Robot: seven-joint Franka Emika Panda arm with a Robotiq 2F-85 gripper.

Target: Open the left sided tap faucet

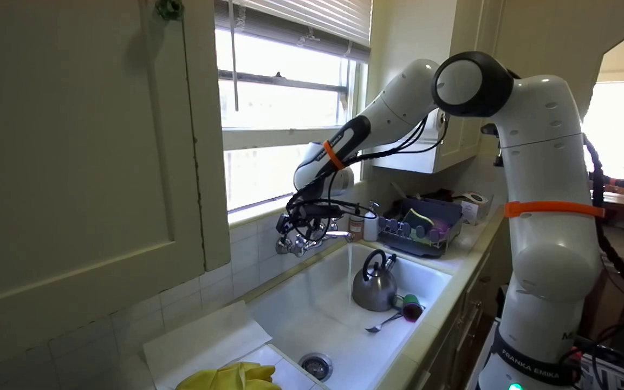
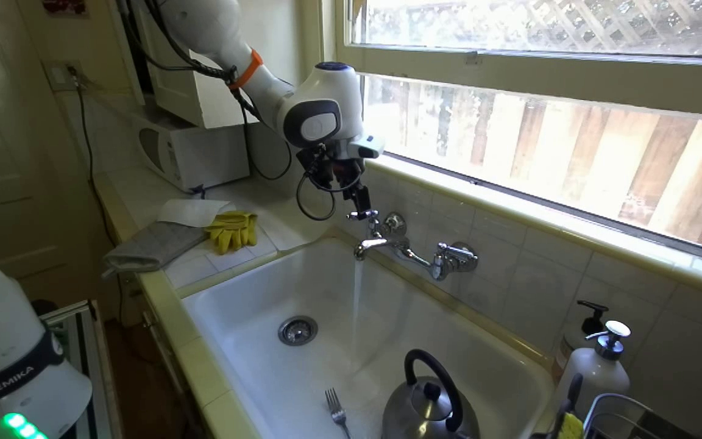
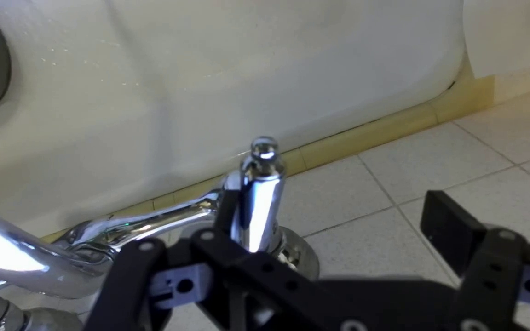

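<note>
Water (image 2: 358, 289) already falls from the spout (image 2: 375, 242), so any further turn probably wants a gentle sideways push from one finger (image 3: 226, 211). The gripper (image 3: 338, 211) is spread wide, that finger just beside the left tap handle (image 3: 262, 202), left of the spout as one faces it. Rounded, polished chrome may slip against the blocky black finger.
</note>
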